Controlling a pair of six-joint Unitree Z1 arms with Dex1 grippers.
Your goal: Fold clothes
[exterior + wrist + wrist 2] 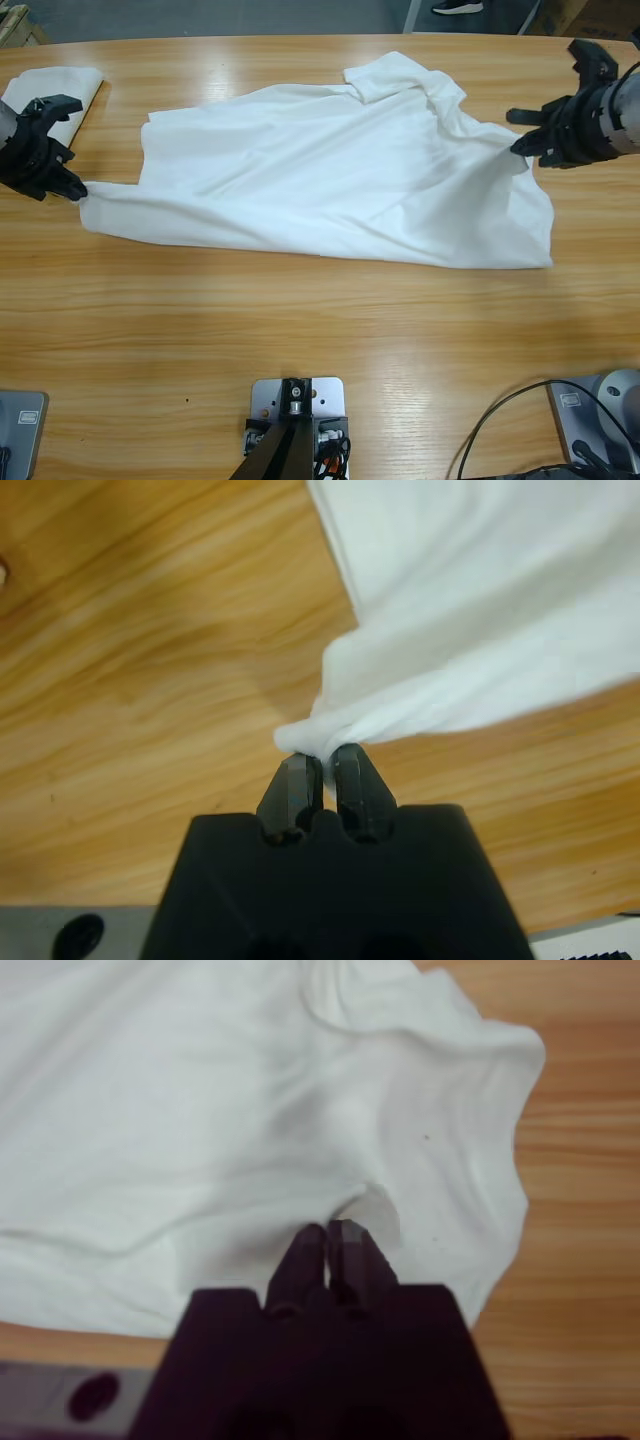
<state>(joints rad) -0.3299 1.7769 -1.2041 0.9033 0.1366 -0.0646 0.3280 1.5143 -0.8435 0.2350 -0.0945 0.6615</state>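
From above, we are seeing the white T-shirt [330, 170] lying spread and rumpled across the middle of the wooden table [320, 340], with broad bare wood lying along the near side. A second white garment [60, 90] is sitting folded at the far left corner. The left gripper [78, 190] is pinching the shirt's left corner; the right gripper [520, 148] is pinching its right edge.

Along the left wrist, we are seeing the left gripper [322, 765] clamping a bunched tip of cloth, bare wood lying on both sides.

Along the right wrist, the right gripper [325, 1235] is clenching a fold, the shirt's edge lying just to the right.
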